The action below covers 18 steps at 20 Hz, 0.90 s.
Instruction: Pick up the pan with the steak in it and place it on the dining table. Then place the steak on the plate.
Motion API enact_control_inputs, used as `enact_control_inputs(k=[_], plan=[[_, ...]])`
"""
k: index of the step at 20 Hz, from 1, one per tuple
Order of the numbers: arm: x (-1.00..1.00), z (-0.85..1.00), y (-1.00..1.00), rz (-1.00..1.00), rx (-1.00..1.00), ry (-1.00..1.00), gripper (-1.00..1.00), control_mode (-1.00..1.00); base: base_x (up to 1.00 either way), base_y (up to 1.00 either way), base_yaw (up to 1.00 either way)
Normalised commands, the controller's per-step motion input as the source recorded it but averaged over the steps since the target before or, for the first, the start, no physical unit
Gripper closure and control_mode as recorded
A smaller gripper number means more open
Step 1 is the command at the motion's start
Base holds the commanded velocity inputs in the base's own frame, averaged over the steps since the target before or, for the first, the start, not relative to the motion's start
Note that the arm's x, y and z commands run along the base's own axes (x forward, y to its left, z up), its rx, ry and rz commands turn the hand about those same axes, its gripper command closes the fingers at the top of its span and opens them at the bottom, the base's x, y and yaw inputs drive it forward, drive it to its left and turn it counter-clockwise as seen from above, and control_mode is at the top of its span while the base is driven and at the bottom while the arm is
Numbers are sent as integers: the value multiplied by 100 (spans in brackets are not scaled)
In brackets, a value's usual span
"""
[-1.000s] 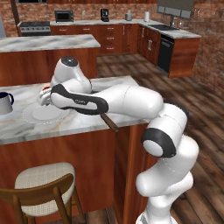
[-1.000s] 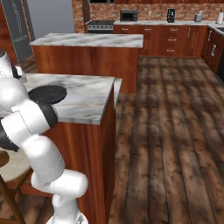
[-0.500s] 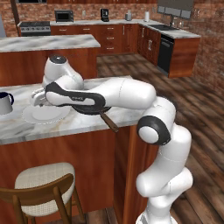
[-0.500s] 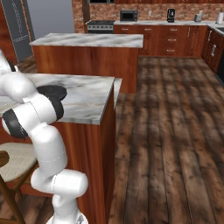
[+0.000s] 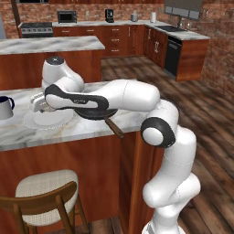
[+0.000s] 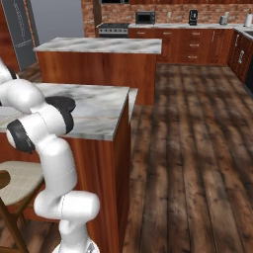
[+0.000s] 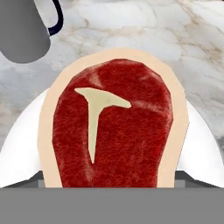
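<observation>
The steak [image 7: 116, 131], red with a pale fat rim, hangs very close to the hand camera and hides the fingertips. My gripper [image 5: 36, 106] is shut on it, over the white plate [image 5: 48, 119]. The plate's rim [image 7: 203, 151] shows on both sides behind the meat. The black pan [image 5: 93, 113] sits on the dining table [image 5: 68, 130] just right of the plate, under my forearm. Its brown handle [image 5: 113, 127] sticks out over the table's front edge. In the right base view the pan [image 6: 62, 103] lies on the marble top [image 6: 99, 111] behind my arm.
A white mug [image 5: 5, 107] stands left of the plate and shows as a grey mug [image 7: 22, 26] at the hand view's top left. A cushioned stool [image 5: 43, 192] stands below the table. A second marble island [image 5: 50, 45] lies behind.
My hand has reached a little further left over the plate, and the elbow has swung out. The pan has stayed in place.
</observation>
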Motion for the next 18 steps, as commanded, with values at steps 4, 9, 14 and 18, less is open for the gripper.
enact_control_inputs(k=[4, 9, 14, 18], plan=[[0, -21, 0, 0, -3, 5, 100, -100, 0, 0, 0], [0, -18, 0, 0, -3, 4, 100, -100, 0, 0, 0], [0, -17, 0, 0, -2, 4, 100, -100, 0, 0, 0], [2, -12, 0, 0, -1, 1, 100, -100, 0, 0, 0]])
